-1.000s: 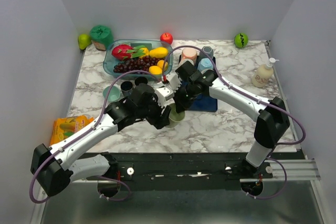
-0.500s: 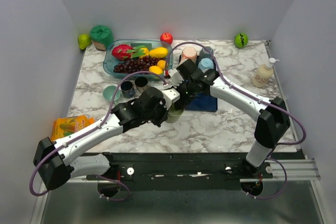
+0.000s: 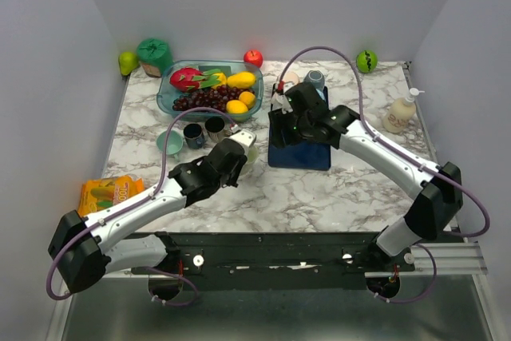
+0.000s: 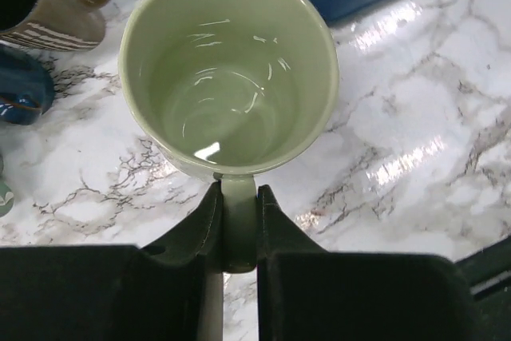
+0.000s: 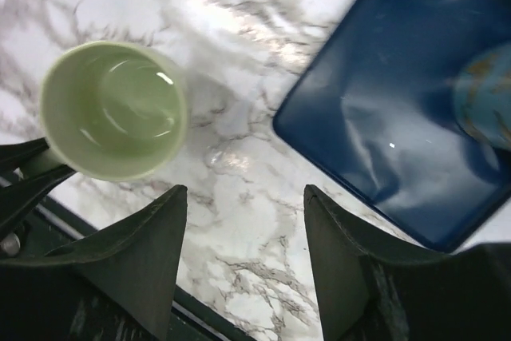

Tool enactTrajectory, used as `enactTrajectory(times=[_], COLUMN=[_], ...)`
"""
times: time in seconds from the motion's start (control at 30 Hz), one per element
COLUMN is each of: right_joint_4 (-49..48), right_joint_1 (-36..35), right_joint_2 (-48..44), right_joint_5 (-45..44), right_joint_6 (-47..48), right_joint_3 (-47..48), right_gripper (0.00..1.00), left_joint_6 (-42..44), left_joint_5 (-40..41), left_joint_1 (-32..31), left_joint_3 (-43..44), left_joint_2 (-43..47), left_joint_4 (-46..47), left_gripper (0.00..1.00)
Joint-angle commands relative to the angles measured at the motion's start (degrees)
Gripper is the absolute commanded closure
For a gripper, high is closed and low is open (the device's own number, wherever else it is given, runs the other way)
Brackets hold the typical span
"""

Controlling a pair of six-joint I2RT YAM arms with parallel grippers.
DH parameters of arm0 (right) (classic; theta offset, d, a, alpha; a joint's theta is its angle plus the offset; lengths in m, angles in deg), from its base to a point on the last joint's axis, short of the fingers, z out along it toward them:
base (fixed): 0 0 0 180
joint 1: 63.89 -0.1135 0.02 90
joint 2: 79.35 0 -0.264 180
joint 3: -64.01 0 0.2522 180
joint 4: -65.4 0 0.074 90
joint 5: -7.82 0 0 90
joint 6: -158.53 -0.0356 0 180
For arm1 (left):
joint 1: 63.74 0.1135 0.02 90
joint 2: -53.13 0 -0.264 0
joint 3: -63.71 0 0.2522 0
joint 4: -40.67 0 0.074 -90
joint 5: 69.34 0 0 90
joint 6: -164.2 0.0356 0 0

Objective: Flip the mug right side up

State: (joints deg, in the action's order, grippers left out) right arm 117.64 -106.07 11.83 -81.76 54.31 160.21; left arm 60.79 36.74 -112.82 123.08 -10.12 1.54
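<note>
Risk, release: the left gripper is pinched on the handle alone; if the jaws part while the base is off the worktop or tilted, the mug could drop or rock over; whether the base touches the marble cannot be told
Risk, grip: a narrow hold on a glazed handle; the cup may swivel about the pinch under its own weight
Risk, withdrawal: fingers drawn back askew could drag the handle and tip the mug
Risk, neighbours: striped mug and dark blue mug stand near on one side, blue mat just beside on the other; a base set half on the mat's edge would sit crooked
Right gripper: jaws spread wide, holding nothing, above the mat's near-left corner
Item, appearance: pale green glazed mug; mouth facing up; inside bare and glossy; rim round and whole
Item, place: about mid-worktop, slightly towards the left edge, well apart from every corner
</note>
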Motion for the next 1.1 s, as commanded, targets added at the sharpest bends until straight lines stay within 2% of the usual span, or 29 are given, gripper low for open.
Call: enactTrajectory(times=[0.0, 0.27, 0.43, 0.53, 0.57, 0.63, 0.67, 0.77, 0.83, 0.9, 1.03, 1.07], right_joint_4=[-0.86, -0.16, 0.45, 1.07, 1.77, 2.30, 2.22, 1.78, 1.34, -0.33, -2.26, -2.53], right_joint_1=[4.10, 7.45, 9.04, 10.00, 10.18, 10.88, 11.23, 12.29, 12.81, 13.34, 14.40, 14.57], right_joint_2=[-4.24, -9.08, -10.76, -11.19, -11.11, -11.11, -11.02, -10.41, -10.05, -9.79, -7.95, -7.42], right_joint_5=[-10.09, -10.10, -10.18, -11.14, -11.84, -13.96, -14.57, -15.19, -15.98, -15.90, -15.90, -15.81], right_joint_6=[-9.77, -10.92, -11.71, -11.45, -11.27, -10.48, -10.04, -6.80, -5.22, -2.84, 0.59, 1.20], right_joint_3=[-4.03, -10.35, -12.29, -13.00, -13.09, -13.53, -13.79, -14.41, -14.58, -15.02, -14.76, -14.24], right_gripper=[0.33, 0.32, 0.31, 0.29, 0.29, 0.26, 0.25, 0.23, 0.22, 0.22, 0.20, 0.20], left_joint_6=[-6.09, -10.41, -11.72, -13.66, -13.84, -14.10, -13.93, -13.40, -13.31, -12.96, -12.25, -11.91], left_joint_5=[8.89, 11.60, 14.07, 15.03, 15.21, 15.13, 15.13, 15.83, 15.92, 15.74, 14.08, 13.55], left_joint_1=[0.65, 3.29, 4.51, 5.57, 5.75, 5.92, 6.01, 6.10, 6.19, 6.45, 6.54, 6.54], left_joint_3=[0.62, 3.96, 6.33, 7.91, 8.18, 8.10, 7.75, 7.31, 6.87, 6.87, 7.92, 8.01], left_joint_2=[-3.54, -17.08, -23.05, -26.04, -26.58, -27.46, -27.63, -27.64, -27.29, -27.20, -25.36, -24.65], left_joint_4=[11.64, 21.23, 24.30, 23.09, 22.82, 22.90, 23.25, 23.52, 23.96, 23.96, 23.43, 23.34], left_gripper=[1.00, 1.00, 1.00, 1.00, 0.96, 0.81, 0.67, 0.52, 0.46, 0.36, 0.29, 0.24])
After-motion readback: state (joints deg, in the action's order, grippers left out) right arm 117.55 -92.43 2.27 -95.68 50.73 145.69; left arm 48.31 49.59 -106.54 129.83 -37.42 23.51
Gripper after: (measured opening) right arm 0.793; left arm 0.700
